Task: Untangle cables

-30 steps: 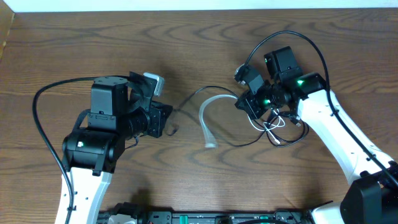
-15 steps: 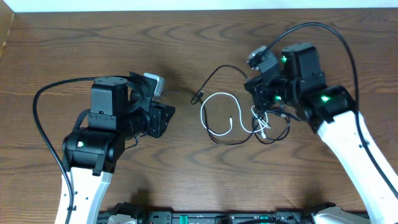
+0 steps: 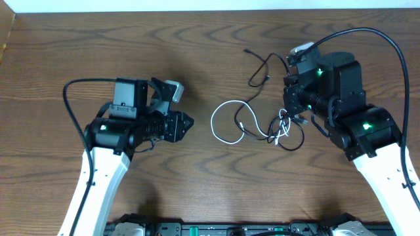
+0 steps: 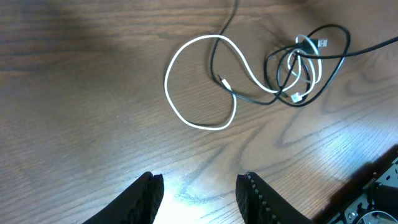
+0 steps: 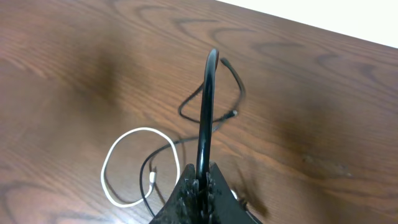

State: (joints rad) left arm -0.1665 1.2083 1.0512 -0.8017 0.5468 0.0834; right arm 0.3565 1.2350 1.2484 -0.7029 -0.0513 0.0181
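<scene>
A white cable (image 3: 216,128) lies in a loop at mid-table, its other end knotted with black cables in a small tangle (image 3: 283,131). My right gripper (image 3: 293,98) hovers over that tangle, shut on a black cable (image 5: 207,106) that arches up from its fingertips; the free plug end (image 3: 248,50) trails toward the far side. My left gripper (image 3: 189,123) stands open left of the white loop, with nothing between its fingers (image 4: 148,194). In the left wrist view the white cable (image 4: 169,93) and the tangle (image 4: 301,62) lie ahead, apart from the left gripper (image 4: 199,193).
Thick black arm wires (image 3: 72,98) (image 3: 387,39) curve beside each arm. The table's far edge (image 3: 197,9) meets a white wall. A dark rail (image 3: 223,229) runs along the near edge.
My left gripper has opened and the black cable end has left it. The right gripper moved right and toward the far side with a black cable, leaving the bundle roughly in place.
</scene>
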